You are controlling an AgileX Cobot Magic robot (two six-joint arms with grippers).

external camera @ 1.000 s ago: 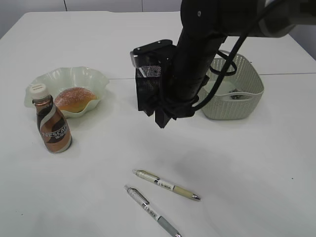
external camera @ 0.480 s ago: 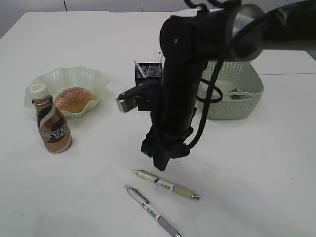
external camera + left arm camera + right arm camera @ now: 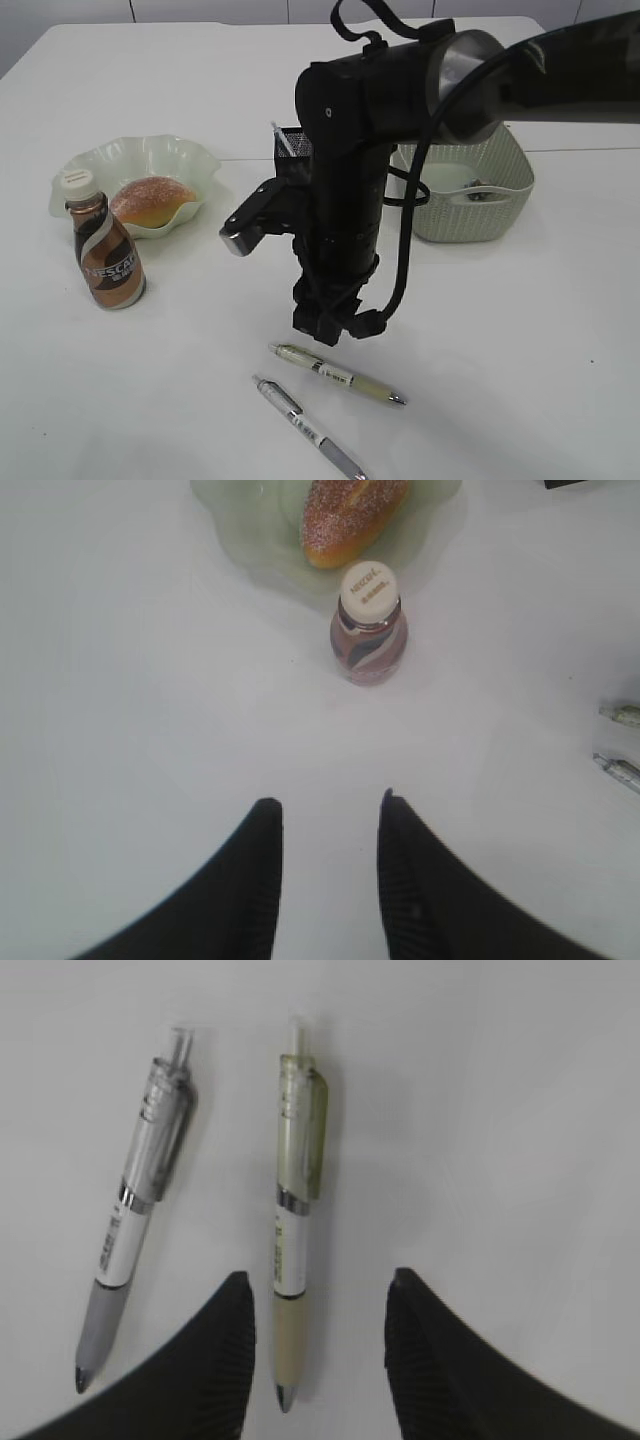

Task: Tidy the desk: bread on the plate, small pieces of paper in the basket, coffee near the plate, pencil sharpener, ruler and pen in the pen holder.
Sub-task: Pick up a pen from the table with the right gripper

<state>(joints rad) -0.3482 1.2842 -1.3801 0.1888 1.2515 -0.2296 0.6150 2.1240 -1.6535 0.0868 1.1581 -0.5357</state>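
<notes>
My right end effector (image 3: 312,1345) is open, holding nothing, with the beige click pen with clear clip (image 3: 292,1240) lying on the white table (image 3: 520,340) between its fingers. The grey clear-barrel pen (image 3: 135,1205) is just left; I risk nudging it or pinching off-centre, so the pen rolls away

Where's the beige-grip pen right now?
The beige-grip pen lies on the desk near the front in the exterior view, just under the right gripper, with the grey-grip pen beside it; the wrist view shows it between the open jaws.
</notes>
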